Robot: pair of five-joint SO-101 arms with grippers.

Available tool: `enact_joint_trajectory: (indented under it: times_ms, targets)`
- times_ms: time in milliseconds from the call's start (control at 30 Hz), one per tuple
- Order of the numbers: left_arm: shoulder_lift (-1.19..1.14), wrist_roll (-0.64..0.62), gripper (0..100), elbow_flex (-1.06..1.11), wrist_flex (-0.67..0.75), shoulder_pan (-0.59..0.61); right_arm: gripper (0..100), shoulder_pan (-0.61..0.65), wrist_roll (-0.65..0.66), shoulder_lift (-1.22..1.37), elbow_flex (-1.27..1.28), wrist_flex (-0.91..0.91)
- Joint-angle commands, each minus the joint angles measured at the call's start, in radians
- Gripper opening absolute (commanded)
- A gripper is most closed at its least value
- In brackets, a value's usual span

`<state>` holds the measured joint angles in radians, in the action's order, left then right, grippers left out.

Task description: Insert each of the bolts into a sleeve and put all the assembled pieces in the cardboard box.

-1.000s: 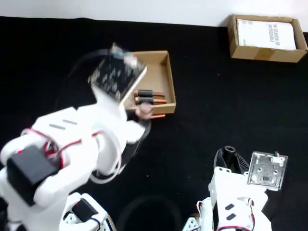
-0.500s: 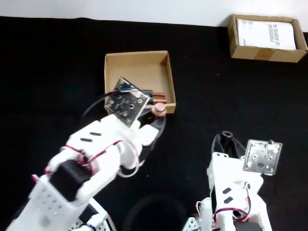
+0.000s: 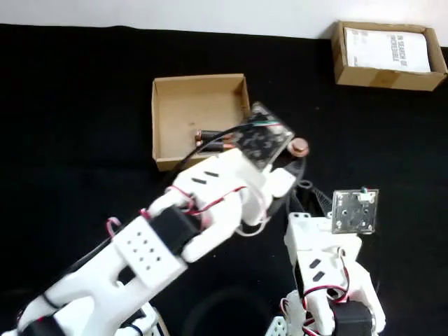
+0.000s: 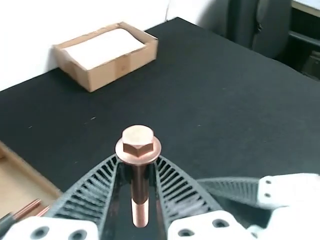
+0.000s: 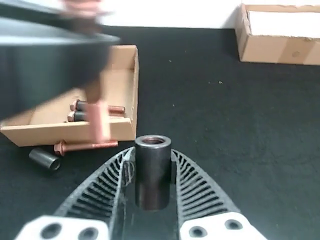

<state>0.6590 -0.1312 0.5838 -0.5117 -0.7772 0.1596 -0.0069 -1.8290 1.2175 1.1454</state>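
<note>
Now the left jaws, clamped on a bolt (image 4: 138, 145), have swung off the cardboard box (image 3: 162, 105) to just past its right edge. They hang above the desk (image 3: 378, 140), close to the right jaws, which grip a sleeve (image 5: 152, 172) upright. Assembled pieces (image 3: 210, 138) lie along the box's near wall.

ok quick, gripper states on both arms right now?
Left gripper: shut on a copper bolt.
Right gripper: shut on a black sleeve.
</note>
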Motion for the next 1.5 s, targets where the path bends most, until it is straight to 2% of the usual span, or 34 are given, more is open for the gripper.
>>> enact_joint_trajectory:
  times_ms: [0,167,533,633,867,1100,1233,1467]
  targets:
    - [-0.071,0.003,1,-0.13,0.028,-0.018,0.7,0.012,-0.006,-0.004,0.022,-0.082]
    - [-0.13,0.003,1,-0.206,0.028,-0.01,0.7,0.01,-0.006,-0.004,0.099,-0.2]
    - [-0.136,0.003,1,-0.222,0.028,0.008,0.7,0.008,-0.006,-0.004,0.269,-0.469]
    - [-0.137,0.003,1,-0.228,0.032,0.03,0.7,0.012,-0.006,-0.004,0.274,-0.476]
    - [-0.14,0.003,1,-0.222,0.173,0.088,0.7,0.012,-0.006,-0.004,0.272,-0.476]
    - [-0.16,-0.005,1,-0.219,0.178,0.079,0.7,0.013,-0.006,-0.004,0.275,-0.503]
    - [-0.231,-0.11,1,-0.262,0.175,0.084,0.7,0.013,-0.006,-0.004,0.277,-0.527]
    - [-0.278,-0.13,1,-0.277,0.175,0.077,0.7,0.013,-0.006,-0.004,0.277,-0.527]
